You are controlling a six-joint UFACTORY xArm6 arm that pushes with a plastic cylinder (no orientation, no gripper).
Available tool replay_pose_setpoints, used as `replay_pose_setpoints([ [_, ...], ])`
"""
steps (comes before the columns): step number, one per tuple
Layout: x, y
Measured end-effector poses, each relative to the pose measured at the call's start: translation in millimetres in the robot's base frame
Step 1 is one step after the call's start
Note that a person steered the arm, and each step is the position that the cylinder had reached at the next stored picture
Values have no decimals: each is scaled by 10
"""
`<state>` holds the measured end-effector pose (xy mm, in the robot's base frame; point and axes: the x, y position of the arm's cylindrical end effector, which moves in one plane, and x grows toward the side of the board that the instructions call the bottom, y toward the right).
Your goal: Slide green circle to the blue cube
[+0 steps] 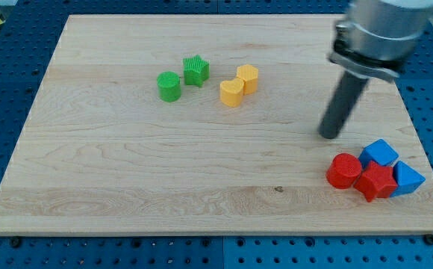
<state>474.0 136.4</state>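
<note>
The green circle [169, 86] lies on the wooden board [127, 164] at the upper left of centre, next to a green star [195, 71] on its upper right. The blue cube [379, 153] sits at the view's lower right, in a cluster with other blocks. My tip [329, 136] is at the end of the dark rod, above and left of that cluster, about a block's width from the blue cube and far to the right of the green circle.
A yellow heart [231, 93] and a yellow cylinder-like block [248, 78] lie right of the green star. A red cylinder [343, 170], a red star [375, 182] and a blue triangle [407, 178] crowd the blue cube near the board's right edge.
</note>
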Motion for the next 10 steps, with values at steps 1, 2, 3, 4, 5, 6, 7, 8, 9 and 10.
replay_pose_setpoints([
  [1,-36,-936],
  [2,-107,-2046],
  [3,-565,-2885],
  [4,-872,-2693],
  [5,-871,-2147],
  [6,-872,-1553],
  [7,-872,-1127],
  [8,-811,-1080],
  [9,-682,-1080],
  [10,-530,-1028],
])
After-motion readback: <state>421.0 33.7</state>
